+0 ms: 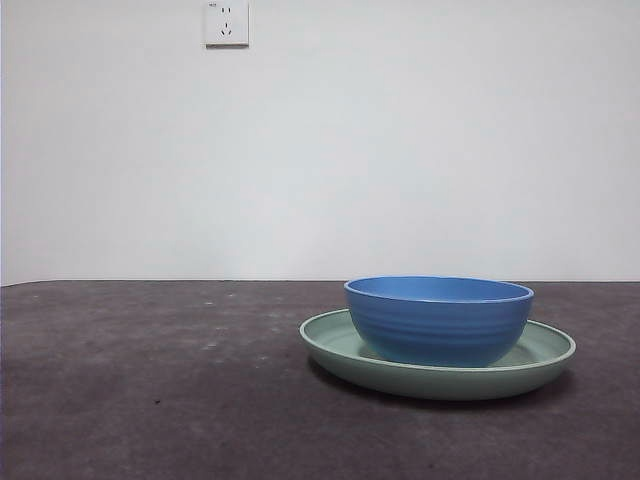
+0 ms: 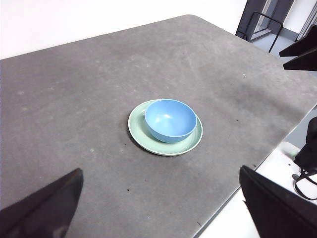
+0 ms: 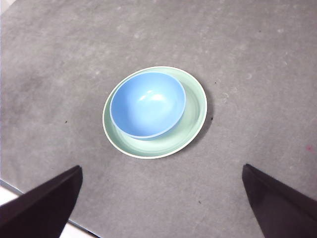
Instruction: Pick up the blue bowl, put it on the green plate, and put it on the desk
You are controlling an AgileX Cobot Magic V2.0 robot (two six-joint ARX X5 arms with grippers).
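The blue bowl (image 1: 438,320) stands upright inside the green plate (image 1: 340,350), a little off its centre, and the plate rests on the desk (image 1: 150,400). Both wrist views look down on the pair from well above: the bowl (image 2: 170,119) on the plate (image 2: 141,136) in the left wrist view, the bowl (image 3: 147,104) on the plate (image 3: 190,126) in the right wrist view. My left gripper (image 2: 161,208) is open and holds nothing. My right gripper (image 3: 161,203) is open too, high over the bowl and apart from it. Neither arm shows in the front view.
A white wall socket (image 1: 226,22) sits high on the back wall. The desk's edge (image 2: 257,163) runs well clear of the plate in the left wrist view, with a black frame (image 2: 257,25) beyond the far corner. The other arm's black jaws (image 2: 302,52) show at that view's side.
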